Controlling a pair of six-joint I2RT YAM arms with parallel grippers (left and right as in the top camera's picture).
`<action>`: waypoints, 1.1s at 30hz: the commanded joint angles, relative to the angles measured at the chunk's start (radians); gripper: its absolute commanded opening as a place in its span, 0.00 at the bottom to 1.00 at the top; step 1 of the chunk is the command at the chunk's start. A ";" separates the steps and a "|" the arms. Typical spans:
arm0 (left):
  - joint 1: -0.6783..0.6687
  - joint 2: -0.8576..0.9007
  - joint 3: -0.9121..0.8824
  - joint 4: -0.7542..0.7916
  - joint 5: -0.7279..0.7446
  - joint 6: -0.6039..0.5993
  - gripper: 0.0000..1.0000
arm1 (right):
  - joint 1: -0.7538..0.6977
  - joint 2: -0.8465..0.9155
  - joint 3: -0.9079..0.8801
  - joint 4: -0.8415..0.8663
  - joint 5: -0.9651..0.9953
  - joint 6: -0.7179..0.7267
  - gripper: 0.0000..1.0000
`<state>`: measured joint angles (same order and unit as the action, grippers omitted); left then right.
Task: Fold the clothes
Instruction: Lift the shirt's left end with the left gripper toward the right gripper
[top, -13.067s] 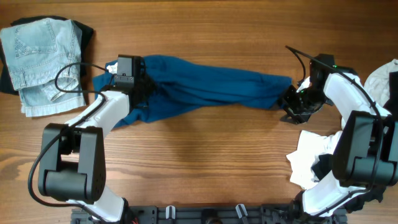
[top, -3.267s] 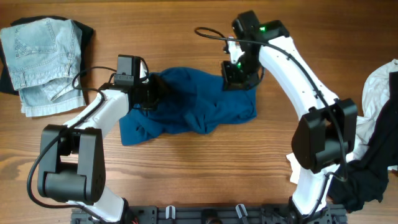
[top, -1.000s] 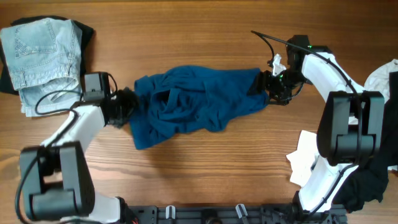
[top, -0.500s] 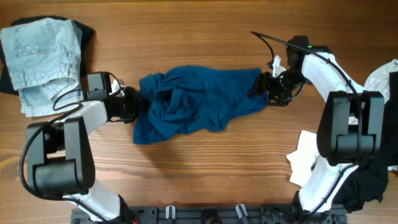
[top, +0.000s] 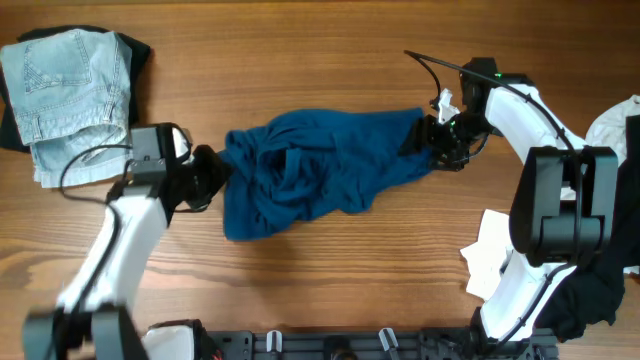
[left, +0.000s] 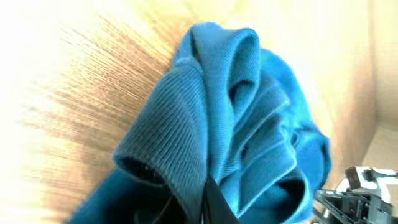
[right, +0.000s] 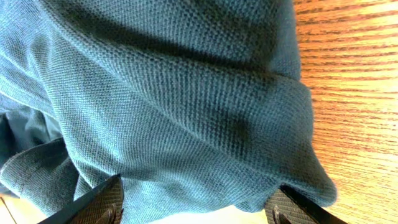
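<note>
Dark blue shirt (top: 320, 170), crumpled at frame centre: left edge is pinched in the closed left gripper (top: 208, 172), right end is straddled by the wide-jawed right gripper (top: 425, 140), likely for stretching flat.

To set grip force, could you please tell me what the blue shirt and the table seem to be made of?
The blue shirt: soft knit, probably cotton; matte, with fine pebbled loops close up. The table: wood or wood-look laminate, smooth, grain visible.

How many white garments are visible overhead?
2. One white garment at the right edge, cut off by the frame; another white piece lower right, partly behind the right arm. More may be hidden.
</note>
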<state>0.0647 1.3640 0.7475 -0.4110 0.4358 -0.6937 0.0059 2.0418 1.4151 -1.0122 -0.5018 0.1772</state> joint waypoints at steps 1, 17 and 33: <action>-0.004 -0.136 0.002 -0.053 -0.082 0.005 0.04 | 0.004 -0.016 -0.003 -0.001 -0.023 -0.017 0.71; -0.352 -0.203 0.006 0.219 -0.104 -0.175 0.04 | 0.004 -0.016 -0.003 -0.010 -0.016 -0.020 0.66; -0.607 0.147 0.027 0.586 -0.214 -0.257 0.04 | 0.004 -0.016 -0.003 -0.028 -0.015 -0.017 0.65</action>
<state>-0.5274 1.3945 0.7471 0.1211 0.2283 -0.9211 0.0059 2.0418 1.4139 -1.0344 -0.5049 0.1772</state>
